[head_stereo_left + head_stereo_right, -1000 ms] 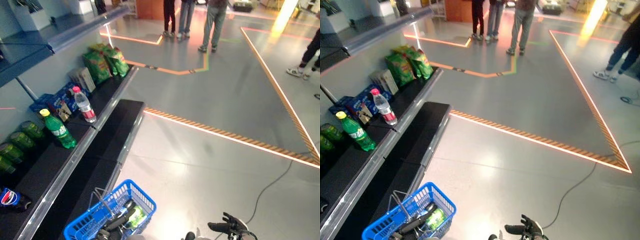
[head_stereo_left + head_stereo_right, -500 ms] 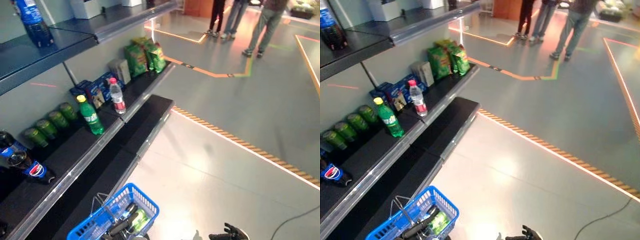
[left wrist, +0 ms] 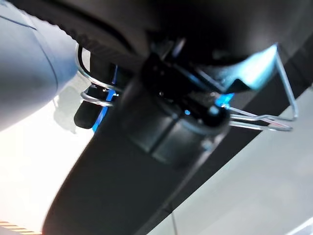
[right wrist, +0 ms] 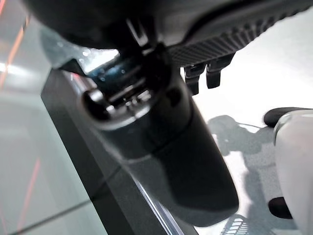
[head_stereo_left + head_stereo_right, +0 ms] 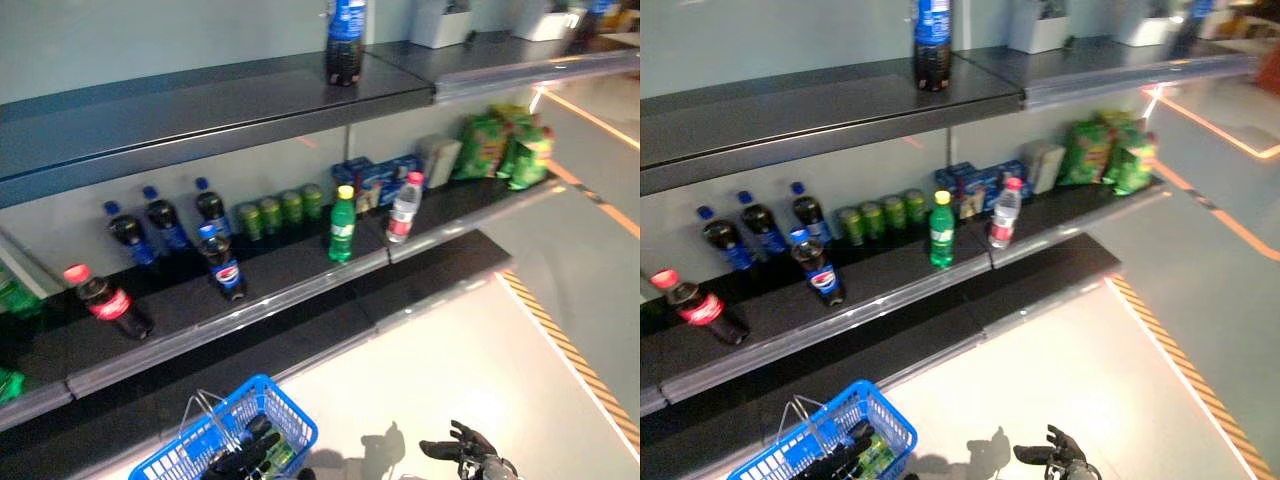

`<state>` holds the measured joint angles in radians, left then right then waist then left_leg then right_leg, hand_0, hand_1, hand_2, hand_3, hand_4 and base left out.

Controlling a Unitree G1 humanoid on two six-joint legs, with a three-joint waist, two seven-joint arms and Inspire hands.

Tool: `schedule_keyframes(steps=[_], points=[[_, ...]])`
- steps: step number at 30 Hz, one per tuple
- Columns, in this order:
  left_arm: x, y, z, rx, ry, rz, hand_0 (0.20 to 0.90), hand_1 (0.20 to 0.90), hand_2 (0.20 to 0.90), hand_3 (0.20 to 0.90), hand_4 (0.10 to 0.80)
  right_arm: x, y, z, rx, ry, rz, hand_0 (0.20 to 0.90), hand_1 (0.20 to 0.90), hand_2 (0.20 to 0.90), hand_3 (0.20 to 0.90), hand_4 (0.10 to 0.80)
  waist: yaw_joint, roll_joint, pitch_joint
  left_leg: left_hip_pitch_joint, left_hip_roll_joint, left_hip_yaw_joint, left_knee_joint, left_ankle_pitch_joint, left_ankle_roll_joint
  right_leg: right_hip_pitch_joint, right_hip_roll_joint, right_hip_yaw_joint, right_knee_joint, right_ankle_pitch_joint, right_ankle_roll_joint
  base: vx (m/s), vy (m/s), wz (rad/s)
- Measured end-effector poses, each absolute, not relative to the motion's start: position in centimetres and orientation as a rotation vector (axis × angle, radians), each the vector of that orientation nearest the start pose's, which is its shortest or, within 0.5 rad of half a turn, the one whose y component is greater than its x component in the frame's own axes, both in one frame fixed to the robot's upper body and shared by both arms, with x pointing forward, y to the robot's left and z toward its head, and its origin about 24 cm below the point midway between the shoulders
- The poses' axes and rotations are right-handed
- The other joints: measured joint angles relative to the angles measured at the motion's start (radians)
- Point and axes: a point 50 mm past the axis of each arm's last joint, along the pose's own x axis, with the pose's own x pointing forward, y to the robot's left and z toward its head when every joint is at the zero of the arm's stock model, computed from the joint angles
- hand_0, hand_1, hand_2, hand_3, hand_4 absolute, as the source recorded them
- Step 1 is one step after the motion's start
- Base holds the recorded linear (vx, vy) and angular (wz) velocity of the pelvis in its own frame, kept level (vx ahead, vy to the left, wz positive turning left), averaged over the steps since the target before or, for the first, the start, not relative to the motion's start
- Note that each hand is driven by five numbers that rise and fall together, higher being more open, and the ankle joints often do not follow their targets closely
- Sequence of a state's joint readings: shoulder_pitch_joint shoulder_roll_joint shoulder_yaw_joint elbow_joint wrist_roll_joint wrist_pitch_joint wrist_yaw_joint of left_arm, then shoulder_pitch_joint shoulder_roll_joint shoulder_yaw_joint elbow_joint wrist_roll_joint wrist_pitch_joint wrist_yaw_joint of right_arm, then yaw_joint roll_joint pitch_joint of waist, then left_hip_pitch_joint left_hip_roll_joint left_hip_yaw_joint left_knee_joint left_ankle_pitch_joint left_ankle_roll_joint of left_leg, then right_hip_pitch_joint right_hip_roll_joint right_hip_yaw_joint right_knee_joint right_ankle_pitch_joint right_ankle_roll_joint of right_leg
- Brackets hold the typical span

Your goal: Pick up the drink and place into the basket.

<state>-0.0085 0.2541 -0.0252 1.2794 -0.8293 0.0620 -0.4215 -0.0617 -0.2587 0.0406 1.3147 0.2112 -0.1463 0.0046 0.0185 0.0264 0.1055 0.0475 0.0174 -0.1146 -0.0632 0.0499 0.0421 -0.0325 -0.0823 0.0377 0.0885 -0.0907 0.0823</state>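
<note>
Several drinks stand on the middle shelf: a green bottle, a clear water bottle, dark cola bottles, a red-capped cola and green cans. A blue wire basket hangs at the lower left, below the shelf front. My left hand is curled round its metal handle. A green drink lies inside it. My right hand hovers low at the bottom centre, fingers spread, holding nothing and far from the shelf.
A tall blue-labelled bottle stands on the upper shelf. Blue boxes, a grey box and green snack bags fill the shelf's right end. A lower dark shelf juts out beneath. Striped floor tape runs at right.
The whole view has swung left to face the shelves, so the camera has moved. Both hands keep their places at the bottom; the basket stays in my left hand.
</note>
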Motion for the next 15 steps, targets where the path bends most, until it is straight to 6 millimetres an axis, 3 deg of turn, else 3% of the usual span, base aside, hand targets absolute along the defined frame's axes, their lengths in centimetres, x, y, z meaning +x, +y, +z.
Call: schedule_keyframes(steps=[1,2,5,9,12,13,15], points=[[8.8,23.3,-15.7,-0.717,1.025,0.274,0.300,0.300,0.300,0.200,0.100,10.1,-24.8,-15.5,-0.071,1.106,-0.250,0.900,0.900,0.900,0.900,0.800,-0.003,-0.026,-0.005,-0.001,-0.009,-0.052,-0.008,0.012,-0.042,0.043,0.002,0.039,-0.120,0.045,-0.004,0.117,-0.222,2.06],[8.4,23.5,-15.8,-0.714,1.032,0.287,0.300,0.300,0.300,0.200,0.100,9.2,-24.6,-15.8,-0.062,1.128,-0.255,0.900,0.900,0.900,0.900,0.800,-0.011,-0.046,-0.005,0.005,-0.023,-0.063,-0.010,0.011,-0.058,0.074,-0.007,0.047,-0.148,0.139,0.009,0.084,-0.208,1.65],[6.5,22.9,-16.3,-0.771,1.030,0.349,0.300,0.300,0.300,0.200,0.100,9.2,-25.0,-15.7,-0.073,1.124,-0.260,0.900,0.900,0.900,0.900,0.800,0.020,-0.012,-0.012,0.011,0.040,-0.001,-0.004,-0.003,-0.075,0.125,0.035,-0.023,-0.176,0.127,-0.036,0.097,-0.234,0.81],[6.1,23.1,-16.3,-0.799,1.013,0.384,0.300,0.300,0.300,0.200,0.100,10.8,-25.3,-15.1,-0.087,1.069,-0.249,0.900,0.900,0.900,0.900,0.800,0.040,-0.005,-0.012,0.011,0.060,0.011,0.007,0.007,-0.100,0.154,0.055,-0.097,-0.175,0.110,-0.058,0.070,-0.125,0.55],[6.5,23.0,-16.2,-0.795,1.007,0.370,0.300,0.300,0.300,0.200,0.100,11.8,-25.9,-14.7,-0.101,1.046,-0.258,0.900,0.900,0.900,0.900,0.800,0.044,-0.003,-0.016,-0.007,0.063,0.067,0.007,0.021,-0.120,0.178,0.049,-0.161,-0.174,0.095,-0.053,0.008,-0.006,0.64],[6.6,23.1,-16.2,-0.789,1.009,0.365,0.300,0.300,0.300,0.200,0.100,11.8,-25.9,-14.7,-0.103,1.045,-0.261,0.900,0.900,0.900,0.900,0.800,0.042,-0.004,-0.018,-0.016,0.063,0.085,0.006,0.018,-0.113,0.180,0.047,-0.175,-0.174,0.091,-0.052,-0.031,0.058,0.71],[7.0,23.3,-16.1,-0.765,1.018,0.343,0.300,0.300,0.300,0.200,0.100,11.1,-25.8,-14.9,-0.098,1.062,-0.265,0.900,0.900,0.900,0.900,0.800,0.028,-0.012,-0.026,-0.025,0.080,0.201,-0.007,0.007,-0.091,0.196,0.027,-0.253,-0.174,0.076,-0.045,-0.046,0.076,0.96]])
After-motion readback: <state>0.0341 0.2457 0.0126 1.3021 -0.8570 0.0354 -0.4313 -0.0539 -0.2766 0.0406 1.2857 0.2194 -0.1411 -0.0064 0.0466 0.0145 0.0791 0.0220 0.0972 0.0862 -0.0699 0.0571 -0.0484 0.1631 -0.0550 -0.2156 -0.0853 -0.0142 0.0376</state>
